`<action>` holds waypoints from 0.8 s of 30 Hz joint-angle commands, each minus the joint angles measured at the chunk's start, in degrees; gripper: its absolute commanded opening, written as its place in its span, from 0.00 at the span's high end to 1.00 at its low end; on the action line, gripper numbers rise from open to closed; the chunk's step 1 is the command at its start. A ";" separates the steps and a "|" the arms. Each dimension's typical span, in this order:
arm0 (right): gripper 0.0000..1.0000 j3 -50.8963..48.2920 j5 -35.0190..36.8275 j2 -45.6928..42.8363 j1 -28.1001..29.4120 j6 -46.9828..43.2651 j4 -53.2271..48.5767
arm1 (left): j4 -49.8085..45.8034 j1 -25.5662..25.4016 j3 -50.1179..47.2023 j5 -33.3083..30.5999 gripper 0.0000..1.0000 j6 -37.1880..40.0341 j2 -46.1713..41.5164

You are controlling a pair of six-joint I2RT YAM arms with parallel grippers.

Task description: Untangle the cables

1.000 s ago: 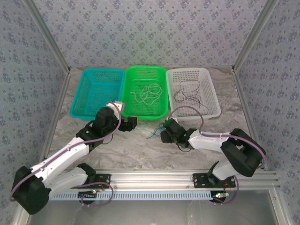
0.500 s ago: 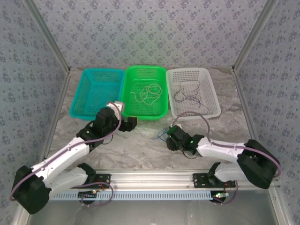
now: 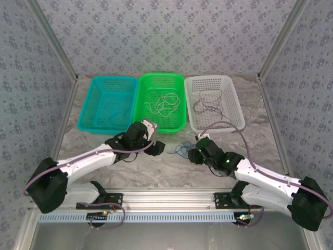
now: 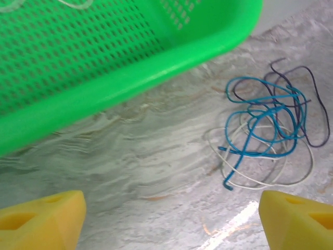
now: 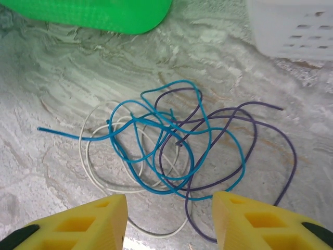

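A small tangle of cables (image 3: 180, 150) lies on the marble table in front of the green basket (image 3: 156, 124). The wrist views show thin blue, whitish and dark purple strands looped through each other (image 5: 171, 138) (image 4: 265, 127). My left gripper (image 3: 157, 149) is just left of the tangle, open, with its yellow fingertips (image 4: 44, 219) over bare table. My right gripper (image 3: 196, 154) sits just right of it, open, its fingers (image 5: 78, 224) low over the near edge of the loops. A whitish and a purple strand run between its fingers. Neither gripper holds a cable.
Three baskets stand in a row at the back: teal (image 3: 88, 117), green and white (image 3: 237, 120). Whitish wires (image 3: 164, 103) lie in the green one and dark wires (image 3: 210, 107) in the white one. Metal frame posts stand at both sides.
My left arm has swung right and lowered beside the tangle, its jaws narrowing slightly. My right arm has stretched out flatter, its gripper shifting a little right. The tangle has slid slightly to the right.
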 commanded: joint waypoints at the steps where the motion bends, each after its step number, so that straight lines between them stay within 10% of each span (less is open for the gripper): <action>1: 0.49 -0.49 0.65 -1.08 -1.51 0.50 0.41 | 6.86 -0.40 -1.11 5.41 0.17 -4.58 2.41; 24: 0.44 -1.67 0.58 0.74 -3.82 2.06 5.12 | 27.45 -8.29 -5.37 -1.66 0.41 -29.44 16.41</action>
